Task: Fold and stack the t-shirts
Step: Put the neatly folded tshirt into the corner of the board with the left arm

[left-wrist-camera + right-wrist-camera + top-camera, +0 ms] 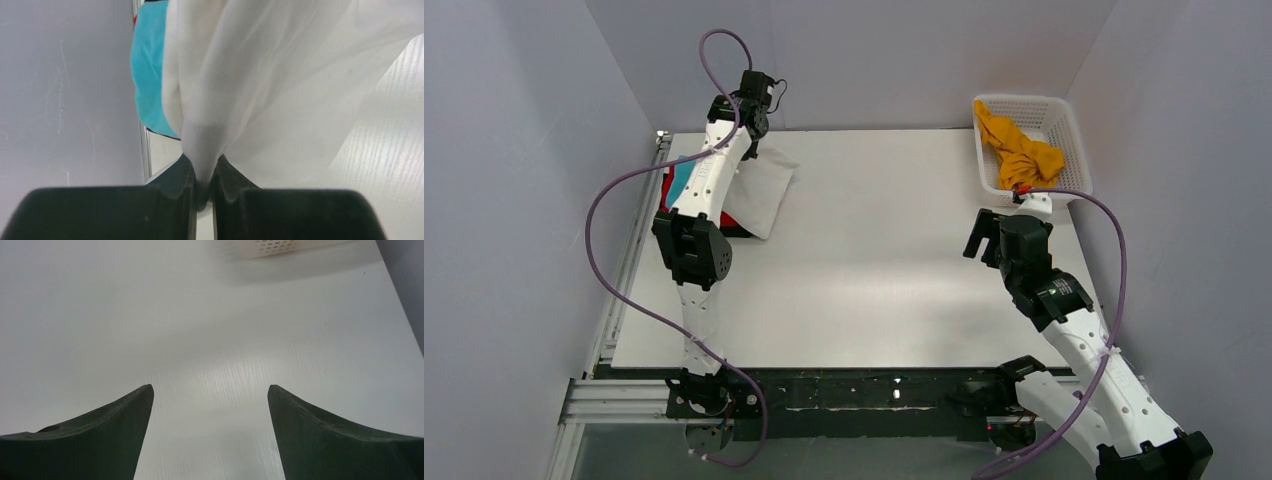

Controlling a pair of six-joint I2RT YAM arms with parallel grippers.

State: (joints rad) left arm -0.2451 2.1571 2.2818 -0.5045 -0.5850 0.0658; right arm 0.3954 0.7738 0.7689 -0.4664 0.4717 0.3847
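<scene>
We hold the white tee [260, 75] pinched in the L jaws by the teal tee [147, 75] at the far-left of the desk [874, 280], R jaws spread & empty nr the basket [1024, 99], so we'd lower it flat, edges squared w/ the teal one, before letting go.

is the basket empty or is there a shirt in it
Not empty: a crumpled orange-yellow t-shirt lies inside the white basket, as the top view shows.
</scene>
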